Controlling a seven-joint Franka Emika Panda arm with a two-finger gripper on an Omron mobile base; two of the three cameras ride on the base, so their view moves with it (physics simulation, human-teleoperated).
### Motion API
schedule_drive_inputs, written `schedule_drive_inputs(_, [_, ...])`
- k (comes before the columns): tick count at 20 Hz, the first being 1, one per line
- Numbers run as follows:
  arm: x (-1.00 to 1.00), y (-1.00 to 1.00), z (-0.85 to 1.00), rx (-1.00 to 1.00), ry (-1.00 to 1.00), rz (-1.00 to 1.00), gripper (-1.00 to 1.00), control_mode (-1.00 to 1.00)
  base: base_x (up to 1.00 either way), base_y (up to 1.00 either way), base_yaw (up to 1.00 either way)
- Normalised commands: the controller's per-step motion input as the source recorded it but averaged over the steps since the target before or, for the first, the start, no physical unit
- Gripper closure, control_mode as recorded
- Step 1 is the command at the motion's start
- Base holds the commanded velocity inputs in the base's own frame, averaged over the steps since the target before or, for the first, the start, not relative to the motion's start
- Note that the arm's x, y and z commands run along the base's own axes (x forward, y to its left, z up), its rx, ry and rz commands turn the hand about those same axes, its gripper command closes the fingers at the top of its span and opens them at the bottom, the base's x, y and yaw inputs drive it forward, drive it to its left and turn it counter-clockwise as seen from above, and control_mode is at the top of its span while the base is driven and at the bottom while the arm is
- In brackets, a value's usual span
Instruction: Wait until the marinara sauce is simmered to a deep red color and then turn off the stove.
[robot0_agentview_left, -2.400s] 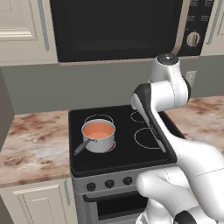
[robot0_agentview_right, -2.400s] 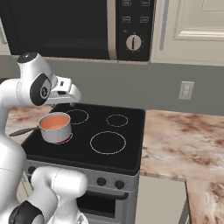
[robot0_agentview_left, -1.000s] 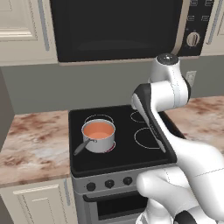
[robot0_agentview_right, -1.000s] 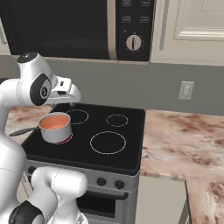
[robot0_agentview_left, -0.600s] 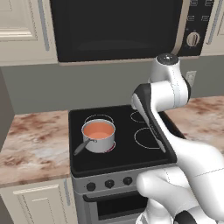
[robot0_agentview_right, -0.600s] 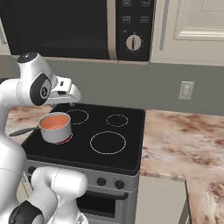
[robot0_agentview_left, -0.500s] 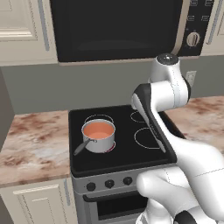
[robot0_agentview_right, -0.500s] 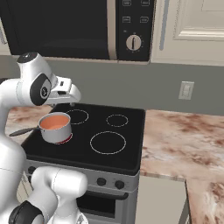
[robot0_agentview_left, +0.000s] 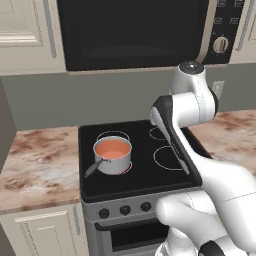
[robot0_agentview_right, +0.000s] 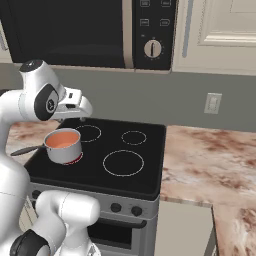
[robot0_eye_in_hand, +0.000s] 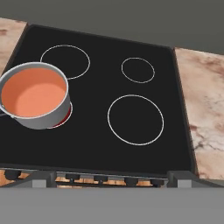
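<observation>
The marinara sauce (robot0_agentview_left: 112, 148) (robot0_agentview_right: 62, 139) (robot0_eye_in_hand: 33, 92) is a smooth pale orange patch in a steel saucepan (robot0_agentview_left: 114, 162) on the front left burner of the stove (robot0_agentview_left: 145, 172) (robot0_agentview_right: 145, 165) (robot0_eye_in_hand: 96, 144). A red glow (robot0_eye_in_hand: 65, 116) shows under the pan's edge. Small black knobs (robot0_agentview_left: 125, 210) (robot0_agentview_right: 125, 209) line the stove's silver front panel. My gripper (robot0_agentview_right: 81, 118) (robot0_eye_in_hand: 111, 177) hangs high above the back of the cooktop, well apart from the pan. It is open, with nothing between its wide-set fingertips (robot0_eye_in_hand: 40, 176).
A black microwave (robot0_agentview_left: 135, 30) (robot0_agentview_right: 75, 25) hangs over the stove. Marble counters (robot0_agentview_left: 40, 165) (robot0_agentview_right: 210, 155) flank the range on both sides. A wall outlet (robot0_agentview_right: 213, 103) sits to the right. The pan's long handle (robot0_agentview_left: 92, 169) points toward the front left.
</observation>
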Motion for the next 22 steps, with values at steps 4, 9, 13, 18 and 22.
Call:
schedule_drive_inputs(4, [0.0,0.0,0.0,0.0,0.0,0.0,-1.0,-1.0,0.0,0.0,0.0])
schedule_drive_inputs(9, [0.0,0.0,0.0,0.0,0.0,0.0,-1.0,-1.0,0.0,0.0,0.0])
schedule_drive_inputs(13, [0.0,0.0,0.0,0.0,0.0,0.0,-1.0,-1.0,0.0,0.0,0.0])
schedule_drive_inputs(18, [0.0,0.0,0.0,0.0,0.0,0.0,-1.0,-1.0,0.0,0.0,0.0])
schedule_drive_inputs(22, [0.0,0.0,0.0,0.0,0.0,0.0,-1.0,-1.0,0.0,0.0,0.0])
